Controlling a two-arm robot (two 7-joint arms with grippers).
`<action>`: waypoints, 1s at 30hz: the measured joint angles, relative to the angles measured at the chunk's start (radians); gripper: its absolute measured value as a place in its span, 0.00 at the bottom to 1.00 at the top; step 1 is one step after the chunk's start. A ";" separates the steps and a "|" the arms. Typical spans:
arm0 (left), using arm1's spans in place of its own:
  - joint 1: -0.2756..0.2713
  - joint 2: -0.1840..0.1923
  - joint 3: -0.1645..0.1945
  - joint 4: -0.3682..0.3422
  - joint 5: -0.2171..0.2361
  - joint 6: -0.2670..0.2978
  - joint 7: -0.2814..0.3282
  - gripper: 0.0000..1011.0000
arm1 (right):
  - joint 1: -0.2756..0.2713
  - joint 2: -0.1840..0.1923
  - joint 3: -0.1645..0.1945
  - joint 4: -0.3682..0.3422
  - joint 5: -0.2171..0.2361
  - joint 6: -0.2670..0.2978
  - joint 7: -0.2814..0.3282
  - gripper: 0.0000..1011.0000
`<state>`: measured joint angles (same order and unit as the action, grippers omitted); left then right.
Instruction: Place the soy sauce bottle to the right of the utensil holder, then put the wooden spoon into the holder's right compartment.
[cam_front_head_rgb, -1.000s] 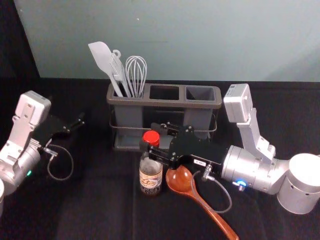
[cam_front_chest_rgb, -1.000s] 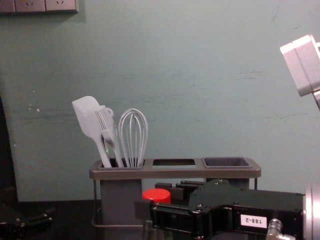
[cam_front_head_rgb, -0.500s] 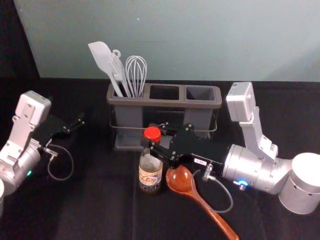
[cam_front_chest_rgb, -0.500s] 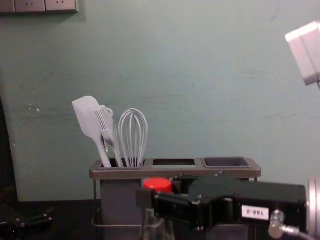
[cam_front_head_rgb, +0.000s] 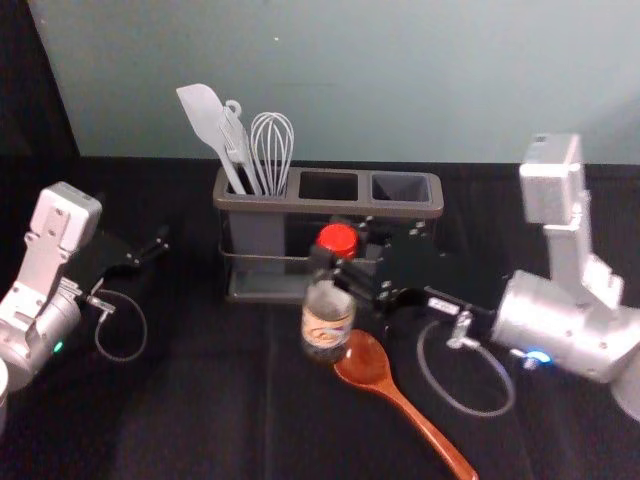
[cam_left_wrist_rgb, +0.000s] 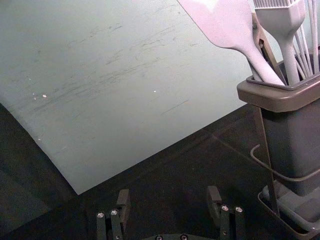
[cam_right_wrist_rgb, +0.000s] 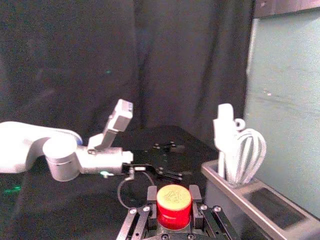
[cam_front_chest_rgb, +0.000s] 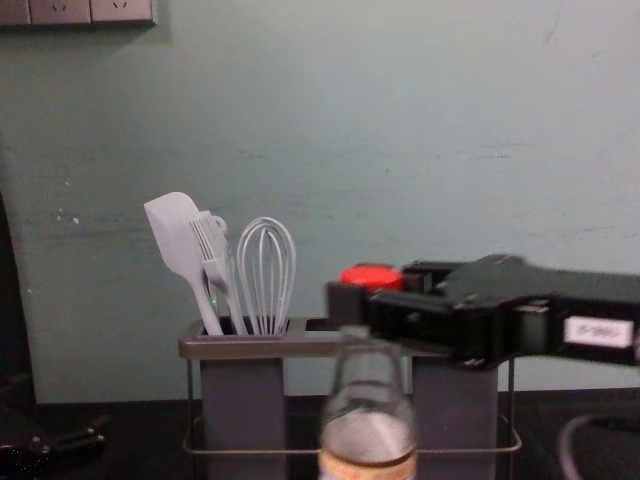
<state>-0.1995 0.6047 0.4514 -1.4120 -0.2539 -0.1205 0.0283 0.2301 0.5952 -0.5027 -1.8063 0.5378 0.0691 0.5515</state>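
Right gripper (cam_front_head_rgb: 341, 246) has its fingers closed on the bottle (cam_front_head_rgb: 327, 325) top, before the holder (cam_front_head_rgb: 330, 207); bottle apparently off the surface (cam_front_head_rgb: 200, 410). Left gripper (cam_front_head_rgb: 158, 245) parked left of holder, fingers (cam_left_wrist_rgb: 123, 202) wide.

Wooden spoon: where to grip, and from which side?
Mid-handle, from above on the robot's right, jaws across it. The spoon lies flat; its slim handle runs toward the robot and rightward, likely easier than the wide bowl. I'd avoid that end: the soy sauce bottle, held at its cap by the right gripper, is beside it.
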 joint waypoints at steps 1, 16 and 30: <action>0.000 0.000 0.000 0.000 0.000 0.000 0.000 0.99 | -0.008 0.010 0.009 -0.011 0.003 0.001 -0.005 0.38; 0.000 0.000 0.000 0.000 0.000 0.000 0.000 0.99 | -0.234 0.171 0.233 -0.086 0.038 -0.067 -0.078 0.38; 0.000 0.000 0.000 0.000 0.000 0.000 0.000 0.99 | -0.266 0.138 0.299 0.004 -0.037 -0.122 -0.133 0.38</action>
<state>-0.1996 0.6047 0.4514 -1.4120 -0.2539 -0.1205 0.0283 -0.0358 0.7328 -0.2040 -1.8022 0.5008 -0.0530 0.4184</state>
